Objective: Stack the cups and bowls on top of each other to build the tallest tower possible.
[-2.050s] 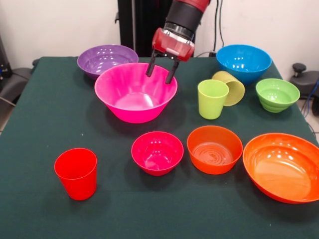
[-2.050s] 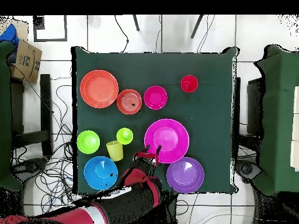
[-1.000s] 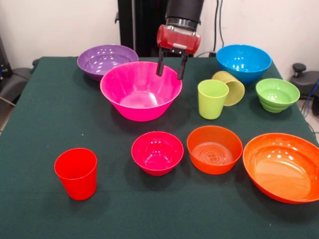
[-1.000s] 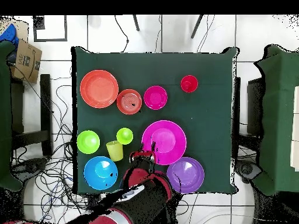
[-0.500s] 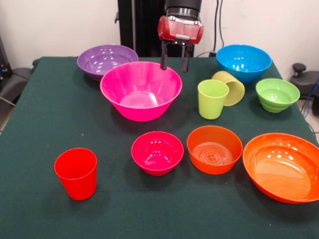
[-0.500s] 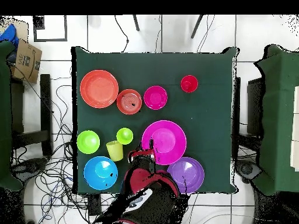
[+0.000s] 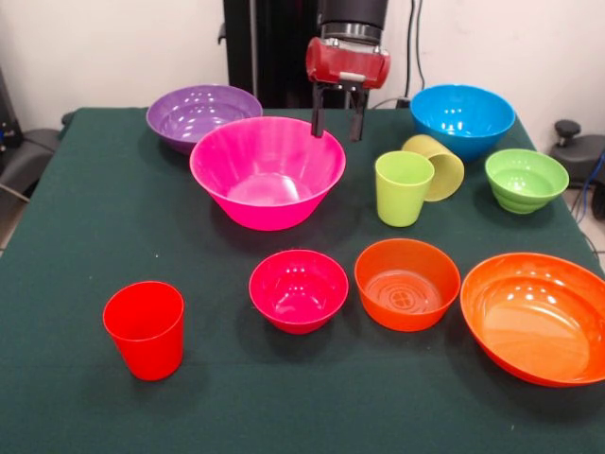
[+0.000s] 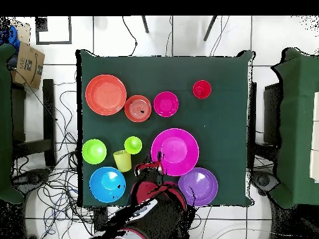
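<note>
Gripper (image 7: 337, 125): raised above the far right rim of the large pink bowl (image 7: 267, 172); its two fingers are spread apart and nothing is held between them.

Large pink bowl: upright on the green table (image 7: 85, 218), just in front of the purple bowl (image 7: 203, 113), which is set at the far left.

Blue bowl (image 7: 462, 119): placed at the far right. The pale yellow cup (image 7: 436, 166) is seen lying on its side in front of it, just behind the upright lime green cup (image 7: 403, 188).

Ribbed green bowl (image 7: 526, 180): set to the right of those cups.

Near row, left to right: red cup (image 7: 145, 329), upright and well apart from the rest; small magenta bowl (image 7: 298, 290); small orange bowl (image 7: 406, 283); large orange bowl (image 7: 537, 317) at the right edge.

Tower: none is found; every cup and bowl is seen standing singly on the cloth.

Overhead view: the gripper (image 8: 154, 166) is shown at the pink bowl's rim nearest the robot's base.
</note>
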Available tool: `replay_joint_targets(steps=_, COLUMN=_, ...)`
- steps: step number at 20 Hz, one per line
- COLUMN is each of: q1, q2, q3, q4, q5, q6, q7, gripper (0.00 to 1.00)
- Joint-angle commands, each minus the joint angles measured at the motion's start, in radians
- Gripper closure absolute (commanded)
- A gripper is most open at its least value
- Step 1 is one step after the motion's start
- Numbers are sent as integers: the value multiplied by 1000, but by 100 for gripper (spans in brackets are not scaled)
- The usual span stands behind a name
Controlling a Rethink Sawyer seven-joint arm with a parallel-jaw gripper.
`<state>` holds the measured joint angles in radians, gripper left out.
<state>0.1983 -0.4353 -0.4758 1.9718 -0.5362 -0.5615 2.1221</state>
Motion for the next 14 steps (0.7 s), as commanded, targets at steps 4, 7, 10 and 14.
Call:
replay_joint_targets(steps=4, q1=46, q2=143, q3=90, q4=-81, q5=36, q6=12, q7=31, gripper=0)
replay_joint_targets(steps=7, q1=69, q2=183, q3=65, q4=-88, q5=85, q6=-18, q7=34, gripper=0)
replay_joint_targets(steps=10, q1=92, q2=216, q3=36, q4=-92, q5=139, q6=-39, q7=39, gripper=0)
replay_joint_targets(steps=14, q1=126, q2=259, q3=-6, q4=-94, q5=224, q6=-67, q7=45, gripper=0)
